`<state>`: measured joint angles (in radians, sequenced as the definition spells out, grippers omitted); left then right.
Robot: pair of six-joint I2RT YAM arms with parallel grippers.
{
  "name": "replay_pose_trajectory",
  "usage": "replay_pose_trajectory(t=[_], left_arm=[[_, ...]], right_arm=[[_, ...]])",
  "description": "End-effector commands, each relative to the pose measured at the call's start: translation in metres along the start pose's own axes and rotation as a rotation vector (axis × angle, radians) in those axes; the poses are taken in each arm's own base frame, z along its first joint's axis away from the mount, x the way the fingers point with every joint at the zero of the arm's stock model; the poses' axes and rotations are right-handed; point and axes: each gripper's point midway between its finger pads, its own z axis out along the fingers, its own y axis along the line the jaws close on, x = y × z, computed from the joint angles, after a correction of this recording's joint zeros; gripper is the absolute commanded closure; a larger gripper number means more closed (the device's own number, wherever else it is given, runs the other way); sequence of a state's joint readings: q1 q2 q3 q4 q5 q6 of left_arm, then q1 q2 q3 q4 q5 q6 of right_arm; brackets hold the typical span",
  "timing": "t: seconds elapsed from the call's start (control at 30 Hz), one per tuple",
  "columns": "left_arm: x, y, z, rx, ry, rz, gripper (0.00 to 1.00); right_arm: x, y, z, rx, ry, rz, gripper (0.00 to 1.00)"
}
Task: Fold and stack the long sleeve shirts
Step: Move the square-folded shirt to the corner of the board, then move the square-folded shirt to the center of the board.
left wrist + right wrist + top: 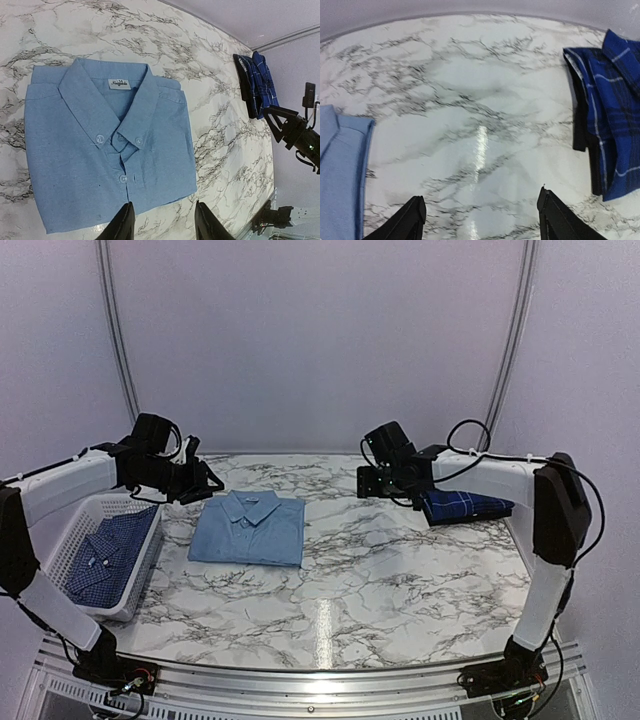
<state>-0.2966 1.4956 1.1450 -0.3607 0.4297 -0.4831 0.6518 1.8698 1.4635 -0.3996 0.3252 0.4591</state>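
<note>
A folded plain light blue shirt (248,528) lies left of the table's middle, collar toward the back; it fills the left and middle of the left wrist view (100,150). A folded dark navy plaid shirt (465,506) lies at the right, also in the right wrist view (612,135). A small-check blue-and-white shirt (108,548) lies in the white basket (60,550). My left gripper (205,483) hovers open and empty above the light blue shirt's back left corner (162,222). My right gripper (375,483) hovers open and empty over bare marble left of the plaid shirt (480,217).
The white basket stands at the table's left edge. Marble tabletop (380,570) lies between the two folded shirts. White curtain walls close in the back and sides. The right arm (295,132) shows at the edge of the left wrist view.
</note>
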Motion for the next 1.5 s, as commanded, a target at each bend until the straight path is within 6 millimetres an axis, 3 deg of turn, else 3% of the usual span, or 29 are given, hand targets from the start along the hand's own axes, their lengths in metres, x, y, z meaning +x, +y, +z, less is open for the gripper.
replay_pose_trajectory(t=[0.0,0.23,0.43,0.83,1.23,1.47], left_arm=[[0.01,-0.003,-0.001,0.018,0.033,0.013,0.56],[0.012,-0.001,0.002,0.015,0.042,0.01,0.56],[0.013,0.001,0.002,0.01,0.043,0.011,0.56],[0.015,0.005,0.008,-0.002,0.057,-0.003,0.56],[0.016,0.008,0.01,-0.008,0.062,-0.006,0.56],[0.016,0.007,0.01,-0.007,0.061,-0.005,0.56]], right_arm=[[0.028,-0.07,-0.002,0.22,0.055,0.019,0.27],[0.054,-0.137,0.008,0.348,0.12,0.117,0.26],[0.068,-0.172,0.024,0.347,0.141,0.242,0.29],[0.063,-0.19,0.051,0.308,0.106,0.354,0.47],[0.082,-0.2,0.064,0.34,0.138,0.389,0.59],[0.089,-0.205,0.067,0.37,0.151,0.399,0.76]])
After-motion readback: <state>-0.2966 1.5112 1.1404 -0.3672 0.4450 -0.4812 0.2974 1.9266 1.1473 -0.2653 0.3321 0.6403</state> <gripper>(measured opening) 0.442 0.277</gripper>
